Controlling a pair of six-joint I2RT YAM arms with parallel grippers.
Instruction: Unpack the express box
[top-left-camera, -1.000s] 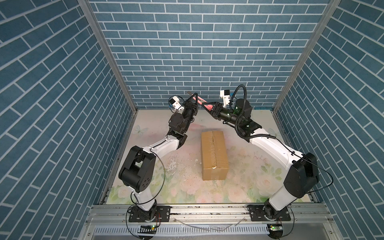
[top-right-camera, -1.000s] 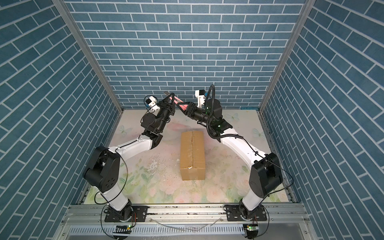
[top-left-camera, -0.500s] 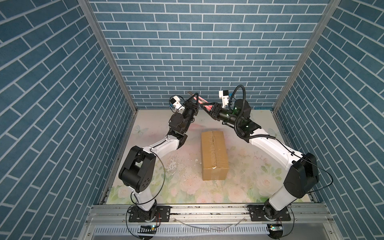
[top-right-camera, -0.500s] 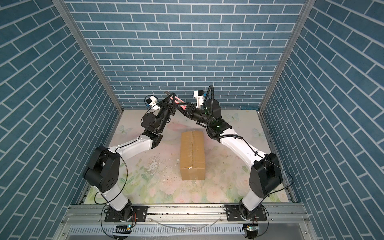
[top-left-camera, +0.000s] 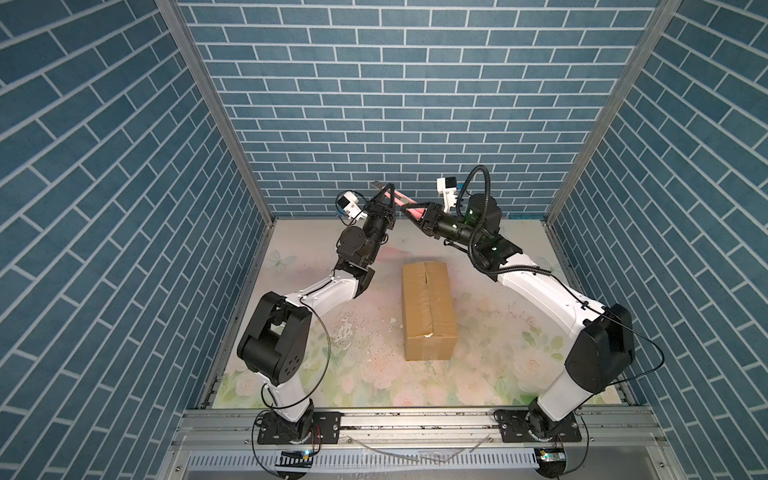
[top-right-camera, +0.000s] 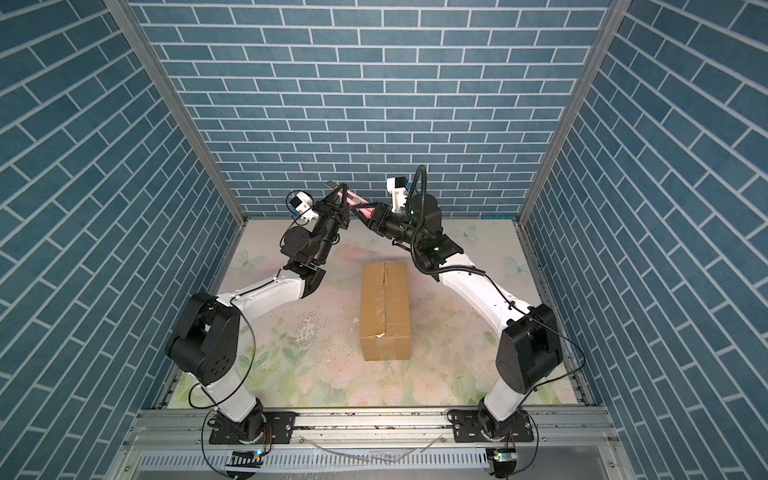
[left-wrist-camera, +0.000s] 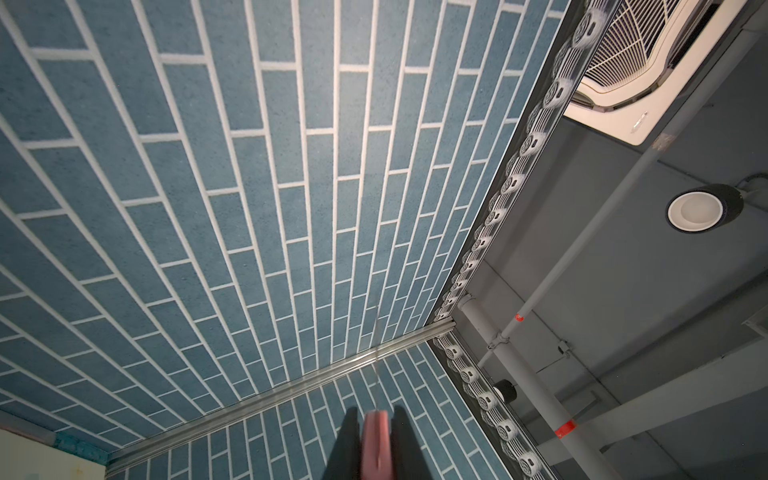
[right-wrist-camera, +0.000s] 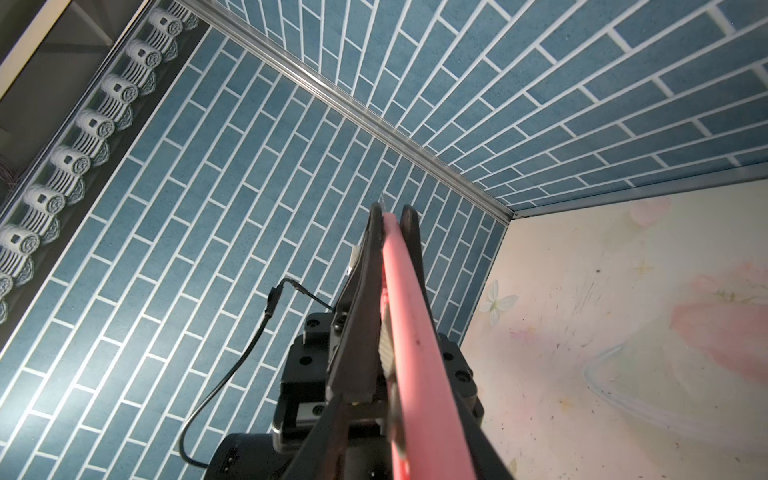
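The express box (top-left-camera: 428, 307) (top-right-camera: 385, 307), a brown carton with its flaps down and a lengthwise seam, lies in the middle of the floral mat. Above the mat's far edge both arms are raised and meet at a pink knife (top-left-camera: 400, 201) (top-right-camera: 353, 202) (right-wrist-camera: 411, 332). My left gripper (top-left-camera: 390, 185) (top-right-camera: 341, 186) (left-wrist-camera: 376, 411) points up and is shut on the knife near its blade end. My right gripper (top-left-camera: 406, 207) (top-right-camera: 356, 210) (right-wrist-camera: 395, 399) straddles the handle. One finger lies against it. A gap shows between the handle and the other finger.
The blue brick back wall (top-left-camera: 399, 124) stands close behind both grippers, and side walls close in the mat. White crumbs (top-left-camera: 347, 328) lie left of the box. A clear curved strip (right-wrist-camera: 623, 399) rests on the mat near the back.
My right gripper's jaws have drawn closer together round the knife handle. Both arms, the knife and the box stay where they were.
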